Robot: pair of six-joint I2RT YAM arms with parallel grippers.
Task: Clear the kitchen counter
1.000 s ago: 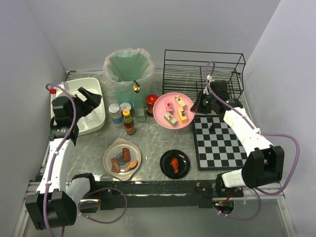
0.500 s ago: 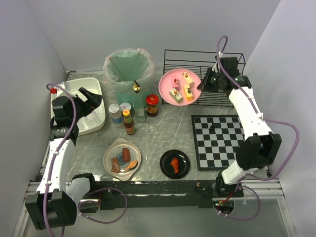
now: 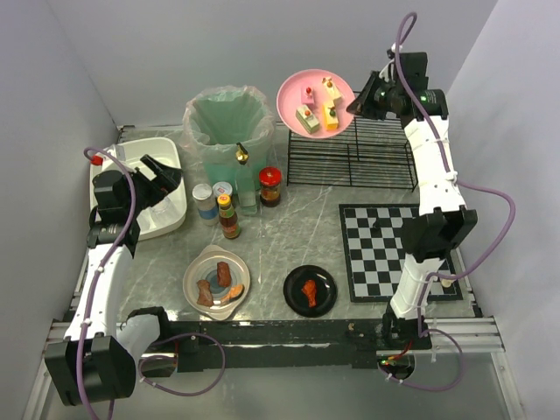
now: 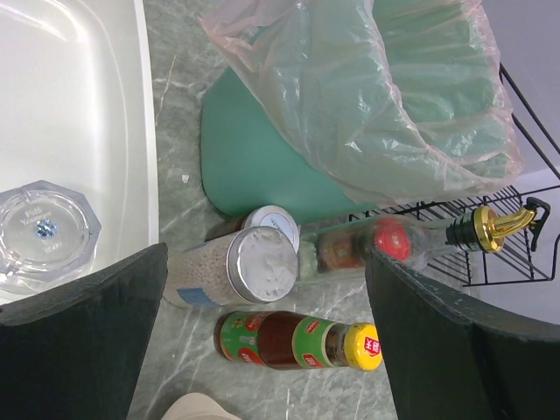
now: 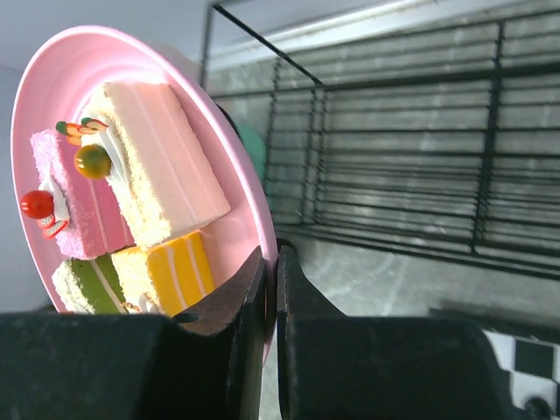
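Note:
The grey marble kitchen counter (image 3: pixel 297 236) carries dishes, bottles and jars. My right gripper (image 3: pixel 357 103) is raised high at the back, over the black wire rack (image 3: pixel 354 149), shut on the rim of a pink plate (image 3: pixel 315 103) with several cake slices. In the right wrist view the plate (image 5: pixel 232 175) stands tilted to the left, its edge pinched in the right gripper (image 5: pixel 271 262). My left gripper (image 3: pixel 166 175) hangs open over the white tub's (image 3: pixel 144 188) right edge. In the left wrist view, the left gripper (image 4: pixel 267 289) is off to one side of a yellow-capped sauce bottle (image 4: pixel 297 341), holding nothing.
A green bin lined with a bag (image 3: pixel 229 131) stands at the back. Jars and bottles (image 3: pixel 229 206) cluster before it. A beige bowl of food (image 3: pixel 216 282) and a black plate with a drumstick (image 3: pixel 310 290) sit near the front. A checkered mat (image 3: pixel 394 249) lies right.
The right arm has lifted the pink plate off the counter and carried it up and back, from beside the mat to high above the wire rack. The left arm has not moved.

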